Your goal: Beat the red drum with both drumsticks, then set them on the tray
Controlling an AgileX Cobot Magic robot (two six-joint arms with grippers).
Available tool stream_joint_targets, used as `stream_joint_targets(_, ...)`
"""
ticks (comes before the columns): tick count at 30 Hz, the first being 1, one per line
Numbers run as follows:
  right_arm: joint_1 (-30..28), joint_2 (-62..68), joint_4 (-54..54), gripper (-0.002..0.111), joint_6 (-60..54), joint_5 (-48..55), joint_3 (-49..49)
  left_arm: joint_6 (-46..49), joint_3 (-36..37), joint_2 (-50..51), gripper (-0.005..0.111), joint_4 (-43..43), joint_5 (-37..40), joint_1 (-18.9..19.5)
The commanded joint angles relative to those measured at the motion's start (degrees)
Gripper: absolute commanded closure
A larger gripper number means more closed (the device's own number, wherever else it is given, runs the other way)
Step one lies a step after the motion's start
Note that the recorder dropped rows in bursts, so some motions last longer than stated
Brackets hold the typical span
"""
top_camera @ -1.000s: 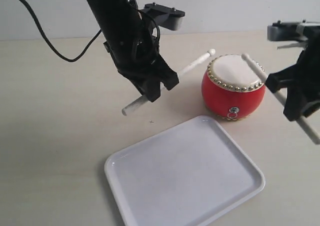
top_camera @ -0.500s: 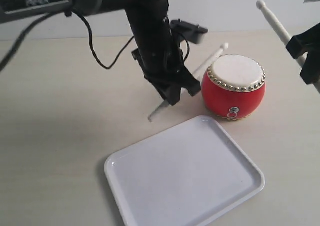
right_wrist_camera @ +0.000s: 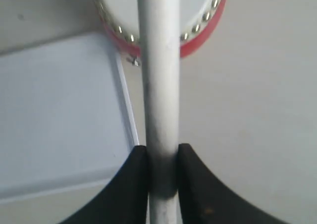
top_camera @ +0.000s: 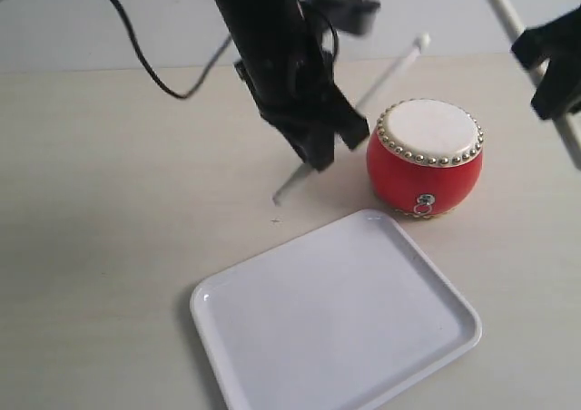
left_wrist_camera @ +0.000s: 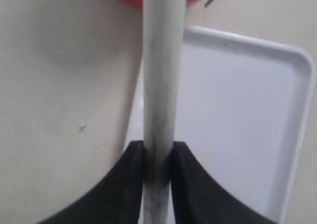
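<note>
Both sticks have swung up off the red drum (top_camera: 425, 161). A second ago the right drumstick (top_camera: 505, 9) had its tip on the skin; now it slants high, its tip cut off by the frame, and the left drumstick (top_camera: 392, 68) points above the drum's far side, so I judge this an upstroke between beats. The drum stands toward the table's (top_camera: 109, 247) far edge, the tray (top_camera: 336, 324) just in front, bare. The wrist views show close up the left gripper (left_wrist_camera: 158, 152) and right gripper (right_wrist_camera: 162, 157) clamped on the shafts; only the exterior view shows the sticks' height.
</note>
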Motion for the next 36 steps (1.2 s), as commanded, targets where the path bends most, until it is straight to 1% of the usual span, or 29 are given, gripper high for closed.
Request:
stream_joint_targets(1,0.1,-5.6,-0.4,0.108,0.4,0.3,-2.3,0.6,0.5,7.0,0.107,-0.7,0.0,-2.0)
stream_joint_targets(5,0.1,-4.3,-1.7,0.108,0.6,0.3,-2.3,0.6,0.5,6.9,0.107,-0.2,0.0,-1.6)
stream_joint_targets(10,0.1,1.8,-1.1,0.108,0.6,0.3,-1.6,-0.3,0.5,0.0,0.107,1.2,0.0,1.0)
stream_joint_targets(13,0.1,6.9,-0.5,0.108,0.6,0.3,1.6,-0.7,0.5,-5.8,0.107,1.2,0.0,2.9)
stream_joint_targets(17,0.1,13.0,0.3,0.108,-0.9,0.3,8.2,-0.3,0.5,-12.7,0.107,1.9,0.0,4.4)
stream_joint_targets(20,0.1,15.3,0.3,0.108,-1.7,0.3,8.9,-0.3,0.5,-14.7,0.107,1.8,0.0,5.4)
stream_joint_targets(24,0.1,10.6,0.3,0.108,-1.7,0.3,4.3,-0.3,0.5,-11.0,0.107,-1.6,0.0,4.8)
stream_joint_targets(26,0.1,6.6,0.2,0.108,-1.4,0.3,1.6,0.3,0.5,-7.4,0.107,-3.1,0.0,3.1)
stream_joint_targets(29,0.1,0.2,-0.2,0.108,-1.2,0.3,-1.6,0.3,0.5,-0.6,0.107,-2.3,0.0,-0.1)
stream_joint_targets(33,0.1,-6.2,-0.7,0.108,-0.8,0.3,-1.3,1.4,0.5,7.2,0.107,-2.3,0.0,-3.3)
stream_joint_targets(36,0.1,-7.4,-1.6,0.108,-0.8,0.3,-0.1,1.4,0.5,10.2,0.107,-2.3,0.0,-3.7)
